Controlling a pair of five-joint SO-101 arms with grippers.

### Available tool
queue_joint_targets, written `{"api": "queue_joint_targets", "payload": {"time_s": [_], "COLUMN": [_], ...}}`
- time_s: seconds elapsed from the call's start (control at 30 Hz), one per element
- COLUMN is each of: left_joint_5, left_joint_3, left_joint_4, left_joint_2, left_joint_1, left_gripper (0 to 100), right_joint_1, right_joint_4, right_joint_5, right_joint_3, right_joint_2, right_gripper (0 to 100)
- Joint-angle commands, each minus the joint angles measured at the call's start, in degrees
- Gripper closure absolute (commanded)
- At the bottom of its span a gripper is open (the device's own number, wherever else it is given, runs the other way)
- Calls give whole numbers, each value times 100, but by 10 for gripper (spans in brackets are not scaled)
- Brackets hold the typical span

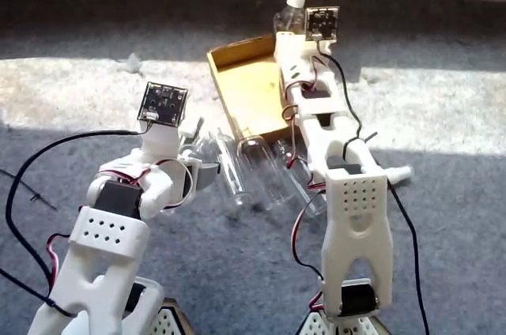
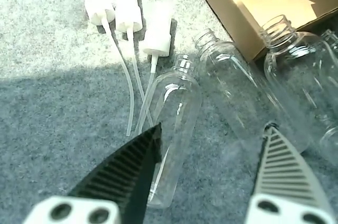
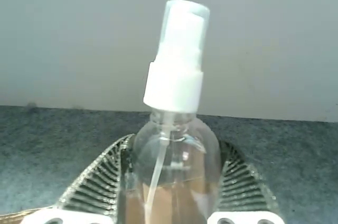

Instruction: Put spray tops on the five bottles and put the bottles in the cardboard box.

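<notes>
My right gripper (image 3: 174, 150) is shut on a clear bottle (image 3: 174, 176) that carries a white spray top (image 3: 175, 60). In the high view that bottle (image 1: 291, 13) stands upright, held over the far end of the cardboard box (image 1: 241, 90). Several empty clear bottles (image 1: 265, 167) lie side by side on the grey carpet in front of the box. My left gripper (image 2: 211, 139) hangs open just above two of them (image 2: 174, 123), (image 2: 237, 92). Three loose spray tops (image 2: 128, 10) with long tubes lie beyond the bottles.
The box wall (image 2: 232, 18) runs close to the bottle necks. The right arm (image 1: 332, 137) stretches over the bottles and box. A small white piece (image 1: 399, 171) lies to its right. Black cables (image 1: 47, 145) trail across the carpet at the left.
</notes>
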Motion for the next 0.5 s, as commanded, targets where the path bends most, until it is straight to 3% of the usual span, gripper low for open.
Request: {"api": "queue_joint_targets", "payload": {"time_s": [0.0, 0.47], "left_joint_5": [-53, -53], "left_joint_3": [-40, -40], "left_joint_4": [-105, -105], "left_joint_2": [-48, -48], "left_joint_1": [-22, -22], "left_gripper": [719, 719], "right_joint_1": [40, 40], "right_joint_4": [-127, -136], "right_joint_5": [62, 62], "right_joint_3": [-57, -66], "right_joint_2": [-145, -207], "right_gripper": [824, 817]}}
